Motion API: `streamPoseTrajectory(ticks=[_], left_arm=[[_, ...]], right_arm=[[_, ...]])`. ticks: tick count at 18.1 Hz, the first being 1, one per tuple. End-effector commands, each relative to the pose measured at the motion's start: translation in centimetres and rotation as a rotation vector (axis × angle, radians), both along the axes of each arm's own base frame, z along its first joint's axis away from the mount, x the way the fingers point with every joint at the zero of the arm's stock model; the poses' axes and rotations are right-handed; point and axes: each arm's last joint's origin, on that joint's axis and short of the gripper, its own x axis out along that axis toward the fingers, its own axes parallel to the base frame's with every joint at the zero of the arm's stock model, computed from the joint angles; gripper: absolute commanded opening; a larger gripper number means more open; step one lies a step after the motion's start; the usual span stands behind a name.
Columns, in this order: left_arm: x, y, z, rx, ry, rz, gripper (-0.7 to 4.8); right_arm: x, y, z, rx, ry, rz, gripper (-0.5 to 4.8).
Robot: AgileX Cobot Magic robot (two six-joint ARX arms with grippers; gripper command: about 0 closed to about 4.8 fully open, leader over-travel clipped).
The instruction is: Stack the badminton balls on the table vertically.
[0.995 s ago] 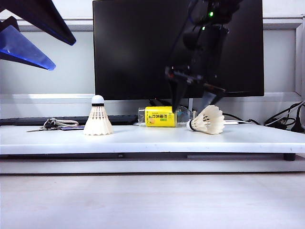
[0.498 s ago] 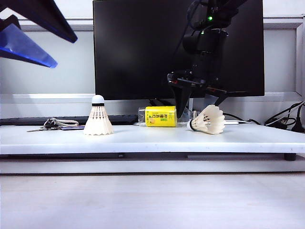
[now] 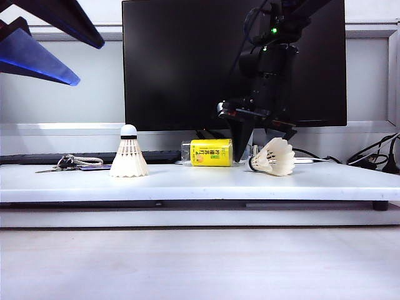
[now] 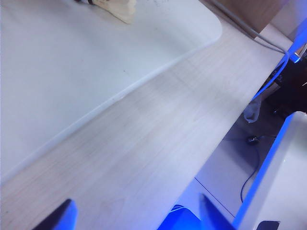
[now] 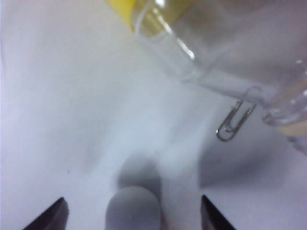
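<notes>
We find the right pincer [image 3: 257,139] lowered behind the lying shuttlecock [image 3: 273,157], its jaws spread wide and grasping nothing. In the right wrist view the two dark fingertips [image 5: 50,216] stand well apart, and the rounded white cork tip [image 5: 133,209] of that shuttlecock sits between them, untouched by either as far as we can tell. Just beyond the cork tip in that view we note a paper clip [image 5: 235,120] on the white surface and the clear bottle [image 5: 192,43] with its yellow label.

Taking the lying shuttlecock as our landmark: it rests on its side on the tabletop [image 3: 200,181], cork tip pointing toward the bottle [image 3: 211,152], which lies just beside it, between it and the second shuttlecock. The upright shuttlecock [image 3: 129,152] stands skirt-down, cork uppermost, well apart from the landmark, beyond the bottle. A bunch of keys [image 3: 69,163] lies farther still on that side. A black monitor [image 3: 187,62] rises behind the landmark, with the right arm in front of it.

The left pincer [image 3: 44,37] hangs high, far from the landmark, jaws released and empty. Its wrist view shows blue-tinted fingertips [image 4: 60,218] over a pale wood-grain surface [image 4: 158,143], with the tabletop's rounded corner [image 4: 211,28] and part of a shuttlecock skirt [image 4: 117,7] at the frame edge.
</notes>
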Motion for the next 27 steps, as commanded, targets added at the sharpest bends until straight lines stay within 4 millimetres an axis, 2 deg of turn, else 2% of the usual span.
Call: streamPoseTrajectory(ticks=[1, 5, 6, 8, 11, 16, 18, 19, 24, 27], left_arm=[[-0.1, 0.0, 0.1, -0.004, 0.006, -0.005, 3.41], [-0.1, 0.0, 0.1, -0.004, 0.006, -0.005, 3.41], [-0.1, 0.0, 0.1, -0.004, 0.006, -0.005, 3.41], [-0.1, 0.0, 0.1, -0.004, 0.005, -0.005, 3.41], [-0.1, 0.0, 0.1, -0.004, 0.005, -0.005, 3.41], [-0.1, 0.0, 0.1, -0.004, 0.005, -0.005, 3.41], [-0.1, 0.0, 0.1, -0.014, 0.01, -0.019, 3.41], [-0.1, 0.0, 0.1, -0.014, 0.011, -0.02, 3.41], [-0.1, 0.0, 0.1, -0.013, 0.012, -0.02, 3.4], [-0.1, 0.0, 0.1, -0.013, 0.012, -0.02, 3.4]], right_arm=[[0.1, 0.1, -0.1, 0.0, -0.004, 0.009, 3.26], [0.3, 0.4, -0.1, 0.009, -0.029, 0.016, 3.2], [0.3, 0.5, -0.1, 0.01, -0.033, 0.018, 2.9], [0.3, 0.7, -0.5, 0.007, -0.025, 0.022, 2.83], [0.3, 1.0, -1.2, -0.005, 0.004, 0.027, 2.83], [0.0, 0.7, -1.3, -0.063, 0.024, 0.016, 2.81], [0.0, 0.7, -1.3, -0.062, 0.023, 0.016, 2.53], [0.0, 0.7, -1.3, -0.062, 0.024, 0.016, 1.74], [0.0, 0.7, -1.3, -0.061, 0.024, 0.016, 1.71], [0.1, 0.8, -0.3, -0.045, -0.01, 0.014, 1.69]])
